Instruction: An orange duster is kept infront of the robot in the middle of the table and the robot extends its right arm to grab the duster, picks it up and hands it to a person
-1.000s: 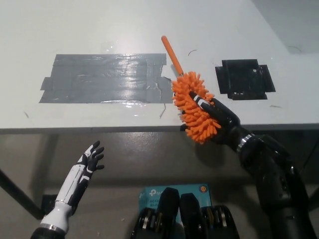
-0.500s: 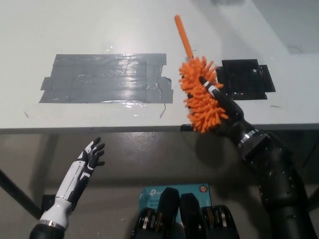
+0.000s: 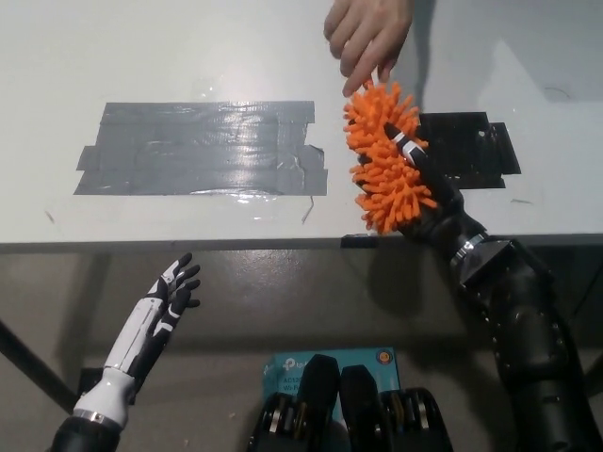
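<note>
Duster [image 3: 384,155]: shaggy orange head, gripped by right hand [image 3: 435,202].

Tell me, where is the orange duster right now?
Head view, right of centre: the orange duster is held up in the black right robot hand, just under a person's hand.

Orange duster [image 3: 384,155] was raised above white table's near edge, fluffy microfibre head of thick noodle-like strands facing camera. Head ran lengthwise from top, near far side, down toward table edge, tilted slightly right. Black right hand [image 3: 429,193] gripped it from right and behind. Person's hand [image 3: 367,33] met its top end, covering handle, which could not be seen.
</note>
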